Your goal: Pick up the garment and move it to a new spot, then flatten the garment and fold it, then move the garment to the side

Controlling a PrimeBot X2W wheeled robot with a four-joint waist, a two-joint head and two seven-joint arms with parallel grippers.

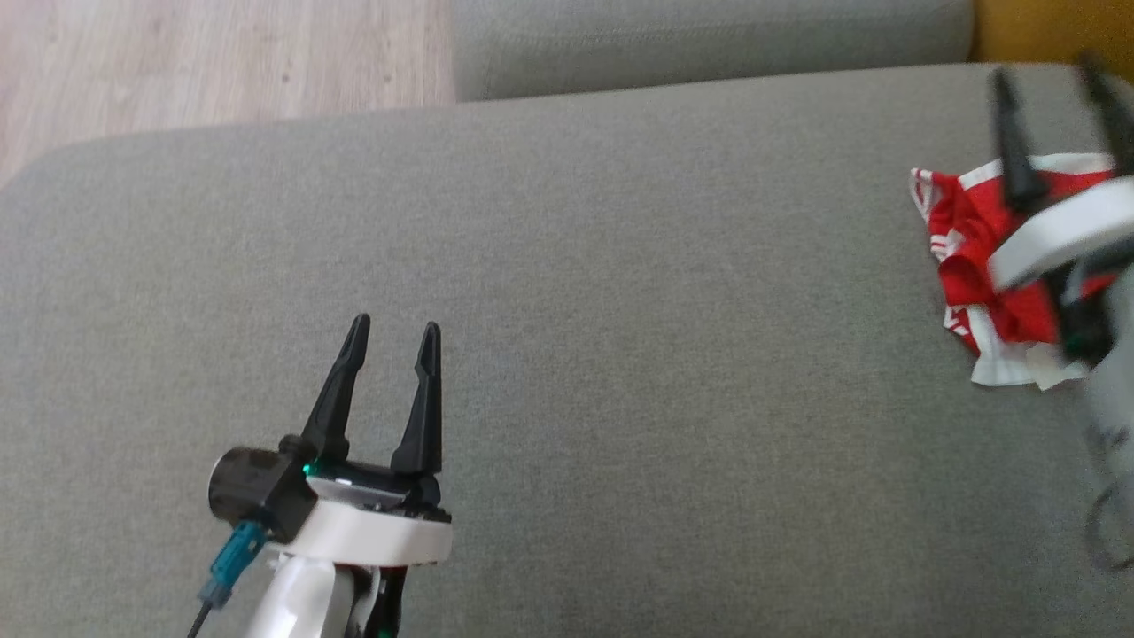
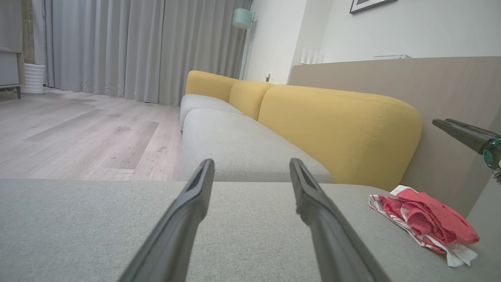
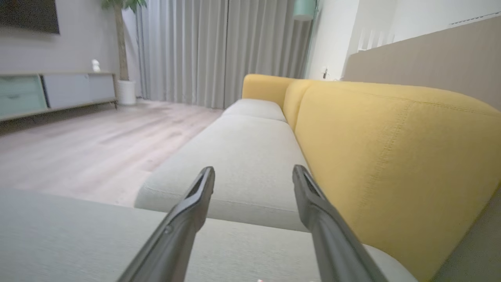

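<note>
Grey woven cushion (image 1: pixel 567 266), crumpled red-white garment (image 1: pixel 966 226)

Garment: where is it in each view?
Head: garment far right, partly hidden by right tool.
Left wrist: garment lower right, on grey seat.
Right wrist: maybe a pink speck at bottom edge; too small to tell.
Shared landmark: yellow backrest.

Seat cushion (image 1: pixel 620 266) reads as matt, coarse grey weave; garment (image 2: pixel 426 219) is soft red-and-white cloth, maybe jersey; floor (image 2: pixel 78 133) pale wood, smooth, low sheen.
</note>
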